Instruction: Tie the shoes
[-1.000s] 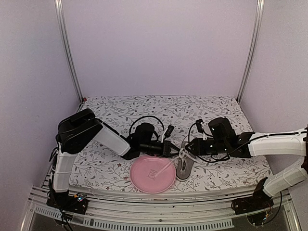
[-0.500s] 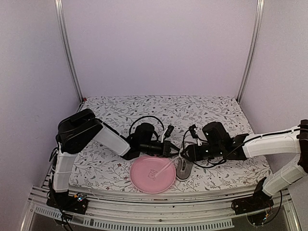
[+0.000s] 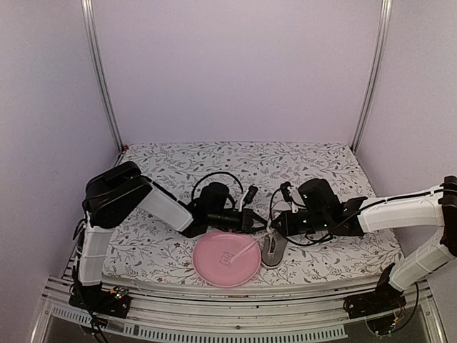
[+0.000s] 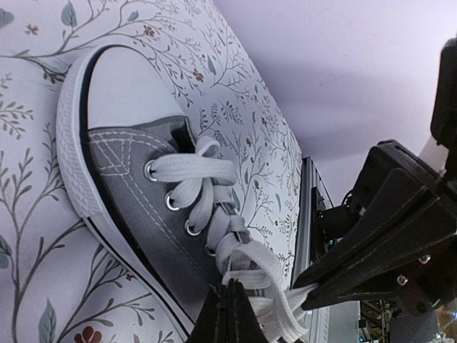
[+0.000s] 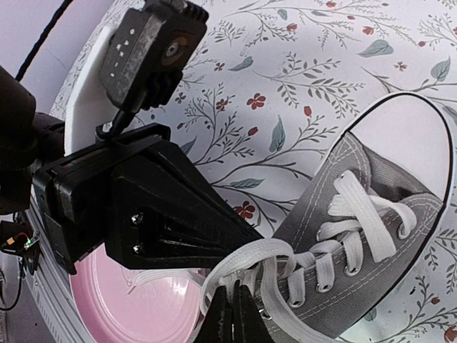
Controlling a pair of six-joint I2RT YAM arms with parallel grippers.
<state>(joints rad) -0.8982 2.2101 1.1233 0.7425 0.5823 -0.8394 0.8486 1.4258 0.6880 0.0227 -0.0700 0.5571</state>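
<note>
The small grey sneaker (image 3: 273,249) with a white toe cap lies on the floral cloth just right of the pink plate (image 3: 214,268). It also shows in the left wrist view (image 4: 136,179) and the right wrist view (image 5: 385,214). My left gripper (image 3: 255,220) is shut on a loop of the white lace (image 4: 268,261) at the shoe's opening. My right gripper (image 3: 275,224) meets it tip to tip from the right and is shut on another lace loop (image 5: 285,250). A loose lace end (image 3: 246,250) trails over the plate.
The pink plate (image 5: 136,300) lies against the shoe's left side near the table's front edge. Black cables loop behind both wrists. The floral cloth (image 3: 235,161) stretches back to the rear wall, with metal posts at both back corners.
My right arm has moved left, bringing its gripper closer to the left gripper above the shoe. The left arm and the shoe have stayed put.
</note>
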